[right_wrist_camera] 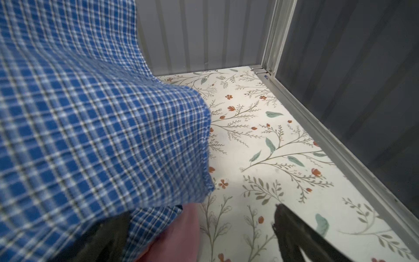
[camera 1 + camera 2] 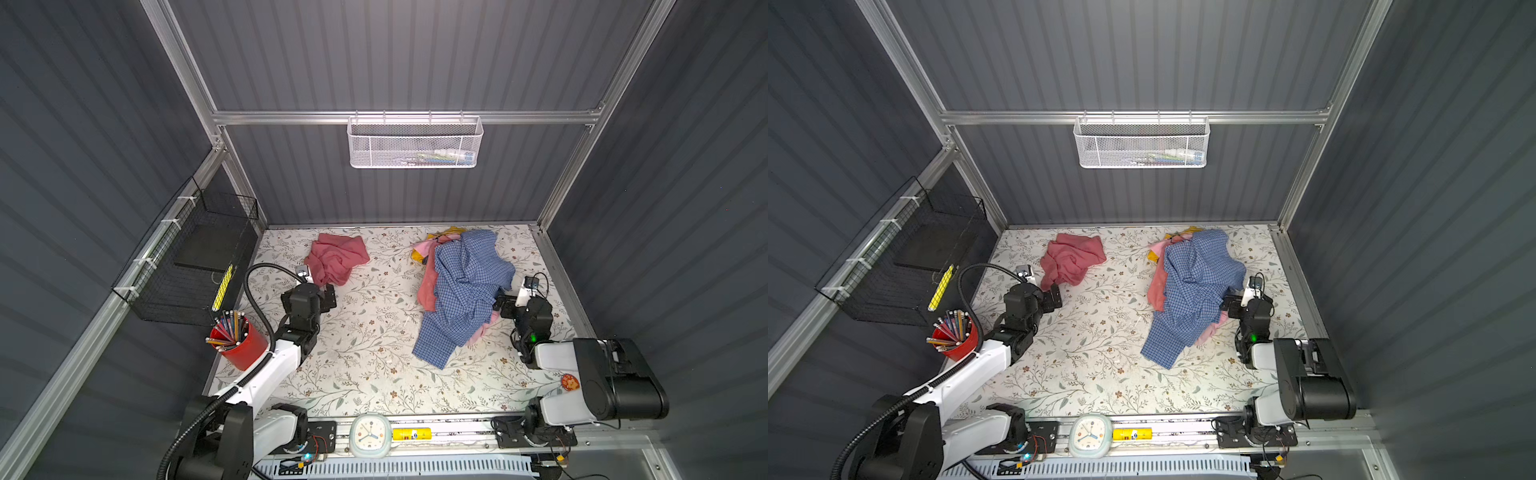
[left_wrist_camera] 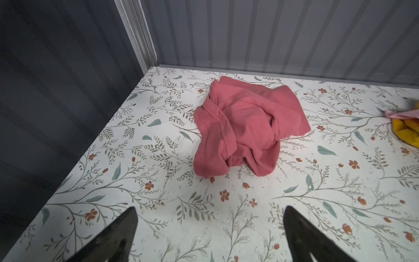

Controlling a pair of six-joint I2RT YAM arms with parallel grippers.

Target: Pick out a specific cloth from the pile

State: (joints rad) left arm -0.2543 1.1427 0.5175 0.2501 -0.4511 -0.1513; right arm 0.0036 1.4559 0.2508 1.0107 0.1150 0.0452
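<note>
Salmon cloth (image 2: 334, 257) crumpled on table (image 2: 374, 353), well apart from pile (image 2: 465, 286); left gripper (image 3: 210, 209) wide, empty, near it; right gripper (image 1: 199, 213) wide, checked shirt (image 1: 90, 113) draped over one finger (image 1: 106, 236)

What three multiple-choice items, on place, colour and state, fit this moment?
1. The lone red cloth lies: A left of the pile; B right of it; C in front of it.
2. The pile's top shirt is: A yellow; B green; C blue checked.
3. The left gripper is: A open, empty; B shut on the cloth; C shut on the shirt.
1 A: in both top views, bare table separates them. 2 C: blue checks cover it. 3 A: fingers stand apart, nothing between.
</note>
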